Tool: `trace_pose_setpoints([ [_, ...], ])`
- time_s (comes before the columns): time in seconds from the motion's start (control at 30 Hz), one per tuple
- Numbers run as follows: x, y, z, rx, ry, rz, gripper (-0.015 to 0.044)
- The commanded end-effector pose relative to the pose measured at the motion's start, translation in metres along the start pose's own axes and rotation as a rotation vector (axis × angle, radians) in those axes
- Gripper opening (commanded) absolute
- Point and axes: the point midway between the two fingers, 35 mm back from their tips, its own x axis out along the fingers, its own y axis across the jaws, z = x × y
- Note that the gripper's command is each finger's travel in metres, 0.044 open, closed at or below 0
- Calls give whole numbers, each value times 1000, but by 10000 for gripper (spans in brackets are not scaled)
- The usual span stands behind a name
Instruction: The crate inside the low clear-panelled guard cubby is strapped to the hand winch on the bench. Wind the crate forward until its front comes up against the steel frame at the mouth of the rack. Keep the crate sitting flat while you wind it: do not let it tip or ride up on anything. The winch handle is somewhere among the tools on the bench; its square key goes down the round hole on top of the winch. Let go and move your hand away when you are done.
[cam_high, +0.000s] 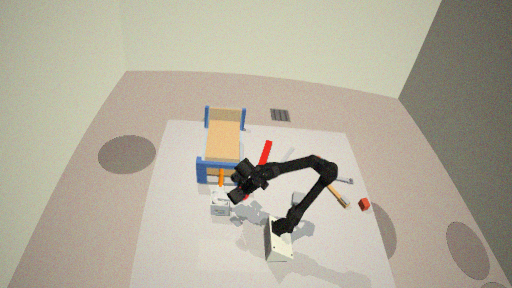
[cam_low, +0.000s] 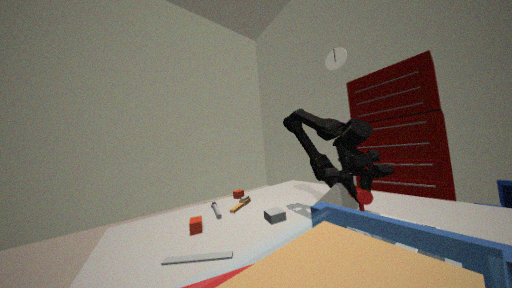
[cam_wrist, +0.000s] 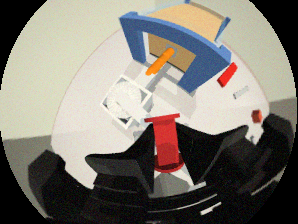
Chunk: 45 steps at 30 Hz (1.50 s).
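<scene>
My gripper (cam_high: 241, 198) (cam_low: 362, 187) (cam_wrist: 161, 124) is shut on the red winch handle (cam_low: 365, 196) (cam_wrist: 166, 147), which has a crossbar at one end and a round disc at the other. It holds the handle above the bench, to the right of the winch in the top view. The pale winch (cam_high: 220, 207) (cam_wrist: 124, 99) has a round white top; its key hole cannot be made out. An orange strap (cam_high: 221, 177) (cam_wrist: 161, 62) runs from the tan crate (cam_wrist: 184, 59) toward the winch. The crate's front shows set back behind the blue steel frame (cam_high: 201, 171) (cam_wrist: 200, 71) at the mouth.
A red bar (cam_high: 265, 152) (cam_wrist: 227, 75) and a thin grey bar (cam_high: 288, 154) (cam_low: 197, 258) lie beside the rack. A grey block (cam_low: 275, 215), hammer (cam_high: 338, 195) (cam_low: 240, 204), wrench-like tool (cam_low: 216, 210) and red blocks (cam_low: 195, 226) (cam_high: 364, 204) lie farther off.
</scene>
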Motion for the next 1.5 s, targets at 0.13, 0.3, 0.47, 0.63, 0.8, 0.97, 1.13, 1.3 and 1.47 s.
trace_pose_setpoints([
  [0.13, 6, -12, 11, 12, -6, -18, 0],
  [0.3, 8, -16, 15, 12, -6, -19, 0],
  [0.47, 10, -20, 21, 12, -6, -19, 0],
  [0.63, 12, -23, 26, 12, -6, -19, 0],
  [0.8, 15, -26, 31, 12, -7, -20, 0],
  [0.97, 17, -28, 37, 13, -7, -20, 0],
  [1.13, 20, -30, 42, 13, -7, -20, 0],
  [1.3, 22, -32, 48, 13, -8, -20, 0],
  [1.47, 25, -33, 54, 13, -8, -21, 0],
])
